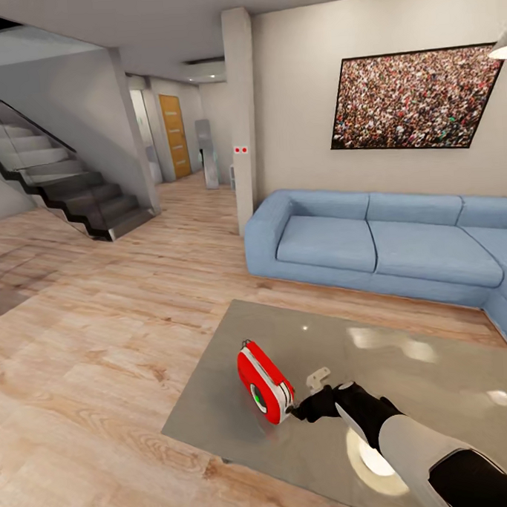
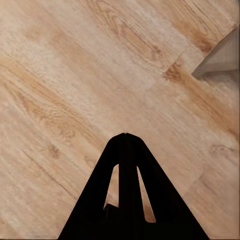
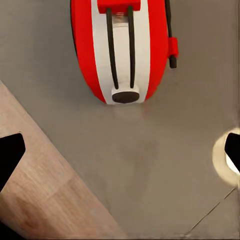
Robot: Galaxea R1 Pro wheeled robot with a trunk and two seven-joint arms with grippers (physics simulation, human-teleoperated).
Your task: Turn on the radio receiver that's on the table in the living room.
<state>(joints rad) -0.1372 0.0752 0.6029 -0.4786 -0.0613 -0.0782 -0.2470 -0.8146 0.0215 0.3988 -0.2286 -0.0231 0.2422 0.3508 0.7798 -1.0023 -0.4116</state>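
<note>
— Radio receiver (image 1: 265, 382) first. Where is it?

— It stands on the table (image 1: 454, 392), near the left edge. It is red with white trim. The blue sofa (image 1: 387, 243) sits behind the table, under the crowd picture (image 1: 413, 99).

— And the right gripper (image 1: 310, 408)?

— Just beside the radio, on its right. It does not touch it. In the right wrist view its two black tips sit far apart, with nothing between them.

— The left gripper (image 2: 125, 136)?

— Its fingers are pressed together. It holds nothing and hangs over the wood floor (image 2: 60, 75).
</note>
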